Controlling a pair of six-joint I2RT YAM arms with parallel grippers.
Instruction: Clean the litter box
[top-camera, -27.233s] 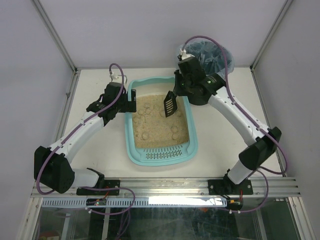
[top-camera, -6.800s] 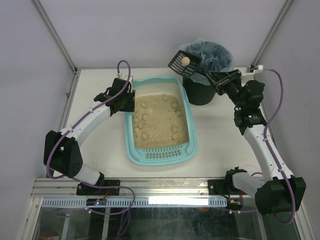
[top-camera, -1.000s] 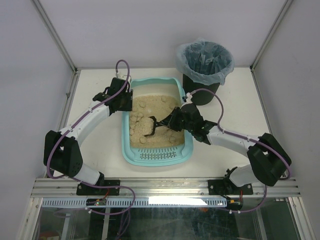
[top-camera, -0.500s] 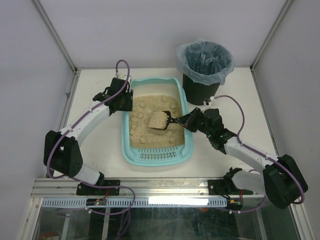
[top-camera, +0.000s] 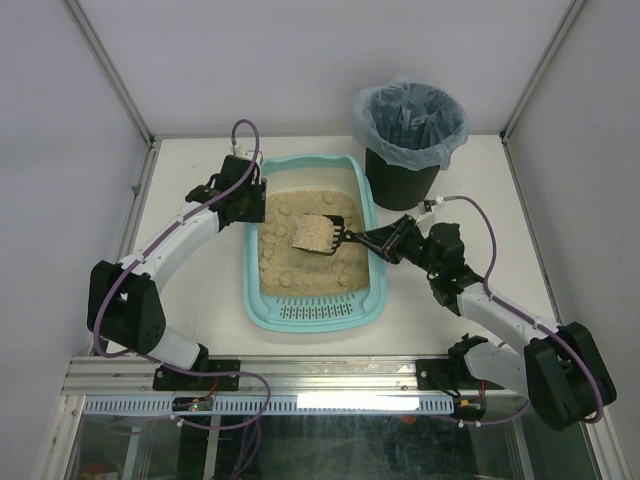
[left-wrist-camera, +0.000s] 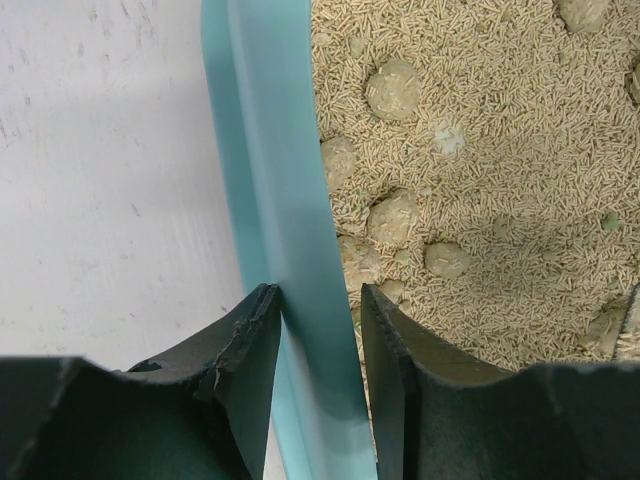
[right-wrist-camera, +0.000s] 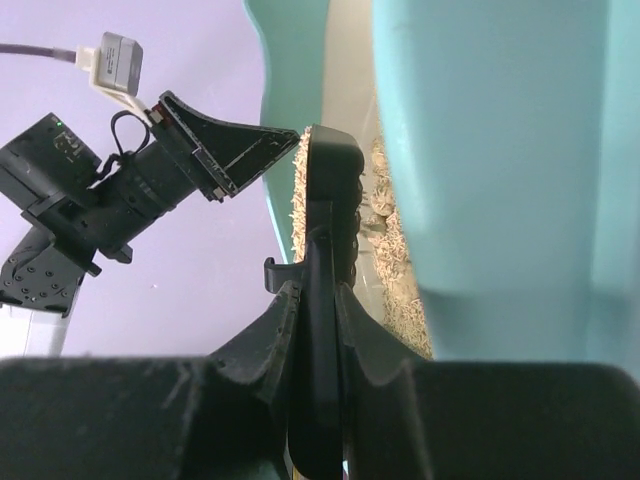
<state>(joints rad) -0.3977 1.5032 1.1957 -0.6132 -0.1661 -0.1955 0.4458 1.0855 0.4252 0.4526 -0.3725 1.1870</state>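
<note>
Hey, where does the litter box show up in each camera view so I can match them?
Top external: litter box at centre.
Left wrist: its teal rim runs up left of centre, pinched by the left claw.
Right wrist: its teal wall fills the upper right.
Shared landmark: the left claw on the rim, seen in all three.

left gripper (top-camera: 257, 205): clasps litter box (top-camera: 318, 312) rim, 10 o'clock | right gripper (top-camera: 374, 243): grips scoop (top-camera: 322, 238), litter-heaped, above the sand | bin (top-camera: 402, 186): 1 o'clock
</note>
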